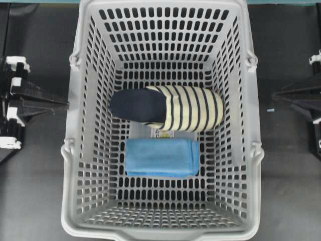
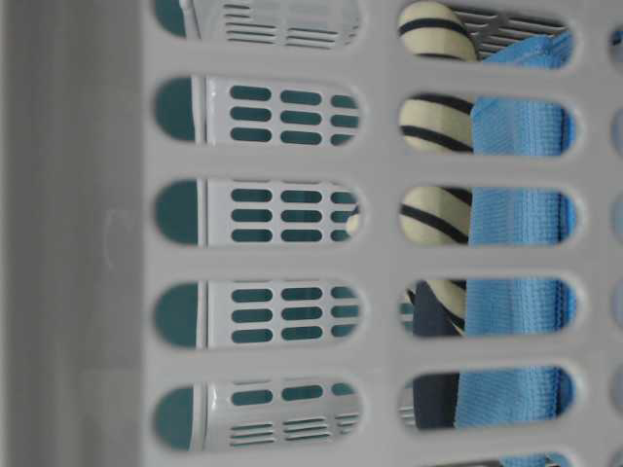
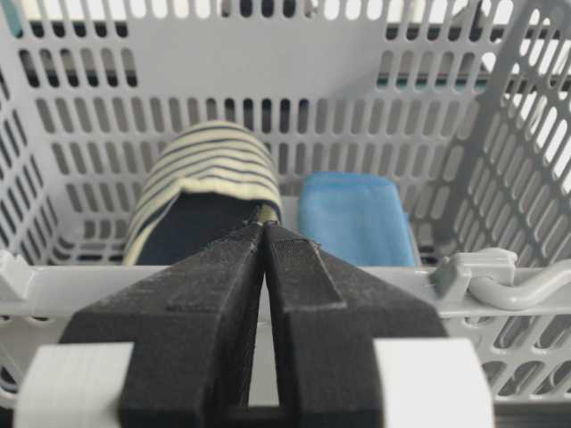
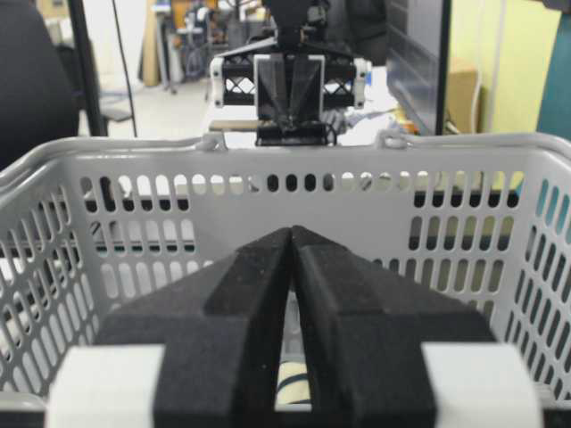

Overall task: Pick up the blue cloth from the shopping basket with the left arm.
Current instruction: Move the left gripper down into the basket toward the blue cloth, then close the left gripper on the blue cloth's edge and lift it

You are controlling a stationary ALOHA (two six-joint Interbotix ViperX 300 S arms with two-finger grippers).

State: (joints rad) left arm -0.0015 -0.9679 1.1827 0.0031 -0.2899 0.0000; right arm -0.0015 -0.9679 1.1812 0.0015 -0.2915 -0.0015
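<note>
Cloth: blue cloth (image 1: 161, 157) on shopping basket (image 1: 75, 150) floor, long axis 3–9 o'clock, striped slipper (image 1: 170, 108) at its 12.
Left hand (image 3: 265, 234): pressed together, outside the rim; cloth ahead toward 1 o'clock.
Right hand (image 4: 292, 236): pressed together, outside the opposite rim.

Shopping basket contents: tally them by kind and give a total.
Inside the shopping basket:
blue cloth: 1
striped slipper: 1
flat packet partly hidden beneath both, kind unclear: 1
Total: 3

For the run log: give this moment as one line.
phase: pre-reach | left gripper: shut, outside shopping basket | blue cloth: on basket floor, beside slipper, untouched
</note>
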